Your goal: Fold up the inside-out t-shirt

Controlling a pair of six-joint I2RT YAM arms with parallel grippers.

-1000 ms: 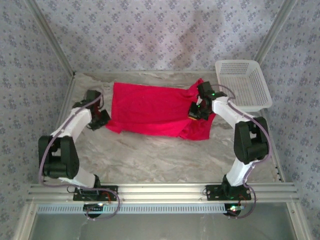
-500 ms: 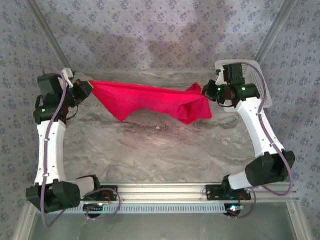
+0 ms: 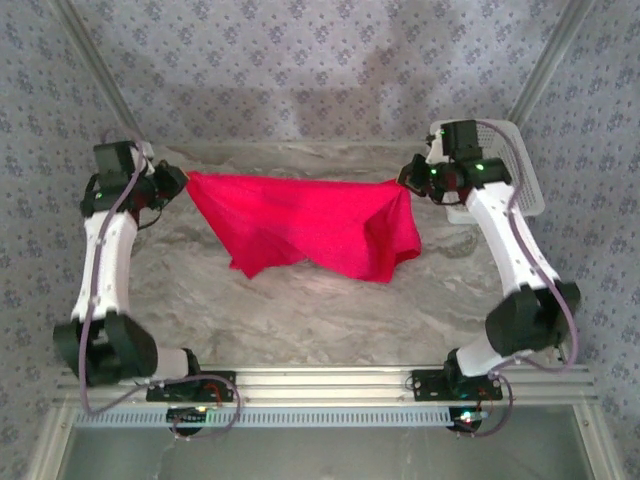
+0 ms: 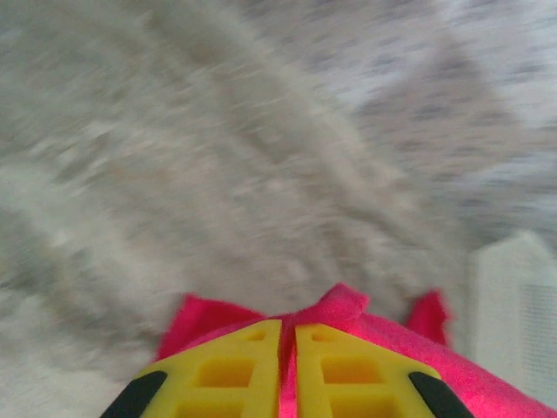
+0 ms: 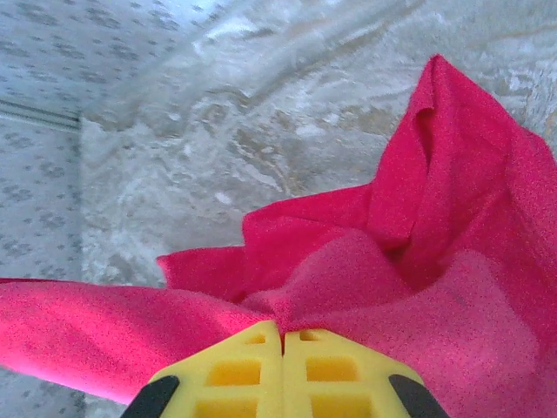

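The inside-out t-shirt is a bright red cloth stretched in the air between both arms, its lower part sagging toward the table. My left gripper pinches its left corner; in the left wrist view the yellow fingers sit almost together with red cloth bunched between and in front of them. My right gripper is shut on the right corner; in the right wrist view the red cloth spreads out from between the closed yellow fingers.
A white plastic basket stands at the back right, partly behind the right arm. The grey marbled table lies under the shirt. Patterned walls close in the back and sides, and a metal rail runs along the near edge.
Both arms rose from the table and swung outward, lifting the shirt off the surface and pulling it taut. Since half a second ago the cloth hangs wider and lower.
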